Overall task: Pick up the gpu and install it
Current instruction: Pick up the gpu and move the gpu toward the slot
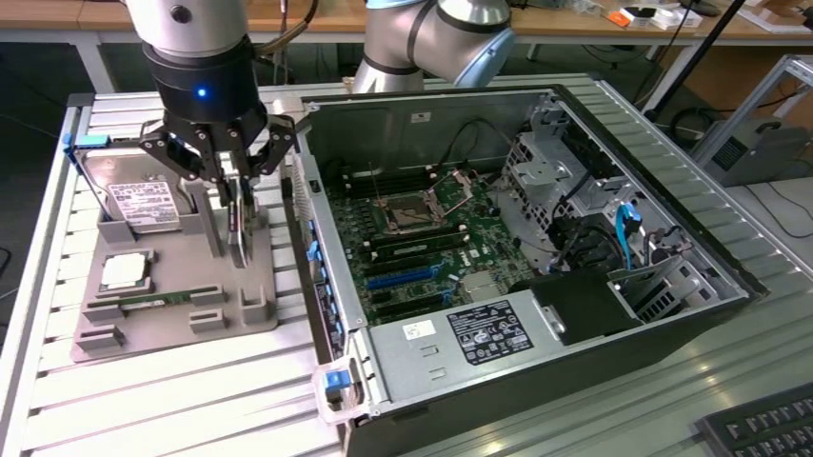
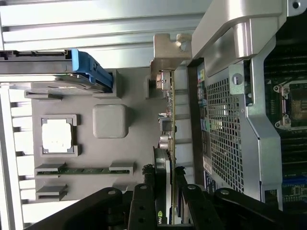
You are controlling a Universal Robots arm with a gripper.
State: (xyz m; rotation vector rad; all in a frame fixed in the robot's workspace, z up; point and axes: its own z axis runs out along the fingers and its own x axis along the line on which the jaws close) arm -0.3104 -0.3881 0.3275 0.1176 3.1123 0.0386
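Gpu [image 1: 239, 233] [image 2: 169, 110] stood on edge, upright, at the grey holder tray [image 1: 166, 333] [image 2: 139, 143], on the tray side nearest the open computer case [image 1: 508, 238] [image 2: 225, 134]. Gripper [image 1: 232, 186] [image 2: 165, 206] came from above, closed on the card's top edge, fingers [image 2: 143, 206] pressed on both flat faces. Silver end bracket pointed away from the gripper in the wrist view. Couldn't tell if the card's lower edge was clear of the tray. On the same tray, apart from the card: hard drive [image 1: 140, 202] [image 2: 48, 69], CPU [image 1: 124, 271] [image 2: 56, 135], RAM stick [image 1: 159, 302] [image 2: 84, 170]. Case lay on its side beside the tray, motherboard [image 1: 420, 248] exposed, power supply [image 1: 477, 333] at its near end. Both sat on a slatted table [image 1: 166, 400].
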